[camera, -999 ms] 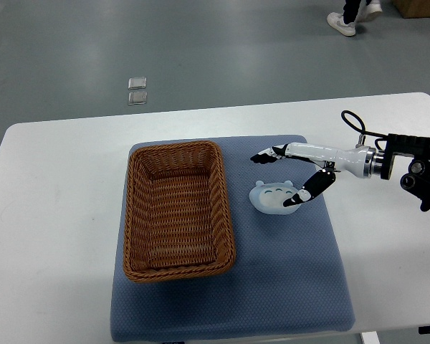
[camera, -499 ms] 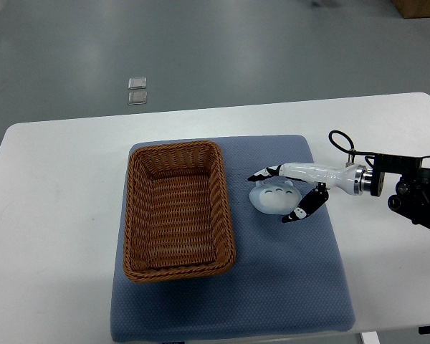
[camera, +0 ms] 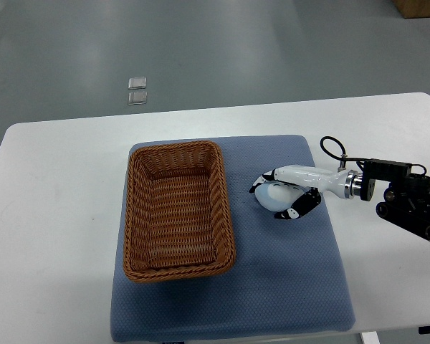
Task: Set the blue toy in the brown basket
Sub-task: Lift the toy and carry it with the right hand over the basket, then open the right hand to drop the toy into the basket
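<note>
Bright even overhead light, soft faint shadows, sharp focus, mild glare on grey floor [camera: 272,50]

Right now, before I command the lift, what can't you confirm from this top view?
- Blue toy: mostly covered by the right hand; contact underneath is hidden.
- Whether it is off the blue mat: a steep top view cannot tell.
- Brown basket: near inner wall foreshortened.
- Left arm: out of frame.

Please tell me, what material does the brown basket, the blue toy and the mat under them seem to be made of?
Brown basket: woven wicker or rattan by its look, ribbed strands, slightly glossy.
Blue toy: smooth, pale, rounded; probably soft plastic or rubber, hard to say, as the right hand closes around it.
Mat: blue-grey fabric or foam, matte, with fine dotted texture.
</note>
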